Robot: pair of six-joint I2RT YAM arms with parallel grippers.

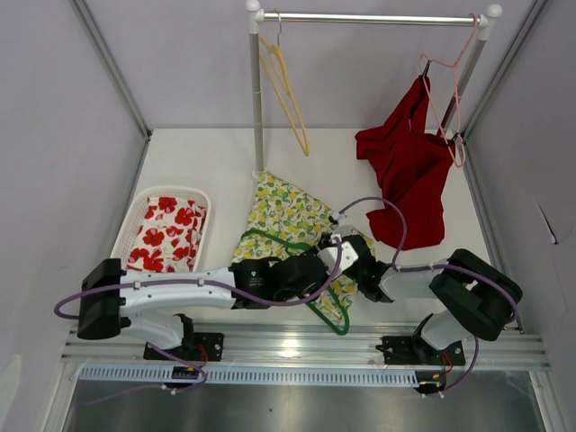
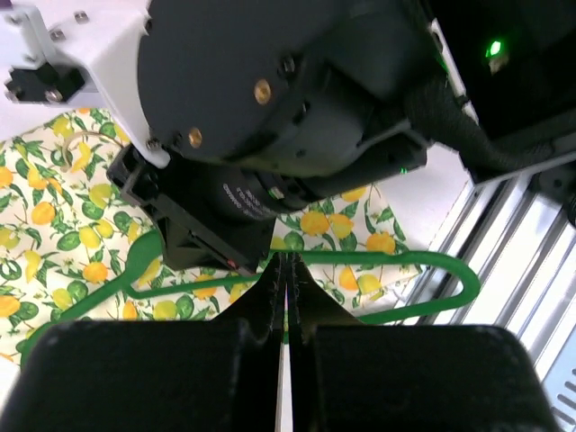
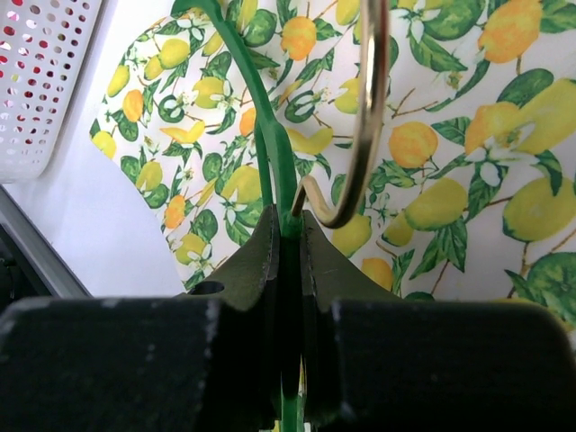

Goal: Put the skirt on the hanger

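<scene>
Lemon-print skirt (image 1: 286, 211) and green hanger (image 1: 268, 238) are pictured at frame centre, left gripper (image 1: 317, 270) and right gripper (image 1: 331, 247) positioned over them.

A basket (image 1: 175, 190) of red-flowered cloth (image 1: 166, 234) sits well left of the left pincer (image 1: 322, 267). Far beyond it, a rail (image 1: 373, 17) bears a yellow hanger (image 1: 304, 144) and a red garment (image 1: 409, 171) on a pink hanger (image 1: 457, 99).

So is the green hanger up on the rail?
No, the green hanger is held in the right gripper over the lemon-print skirt, well below the rail.
</scene>
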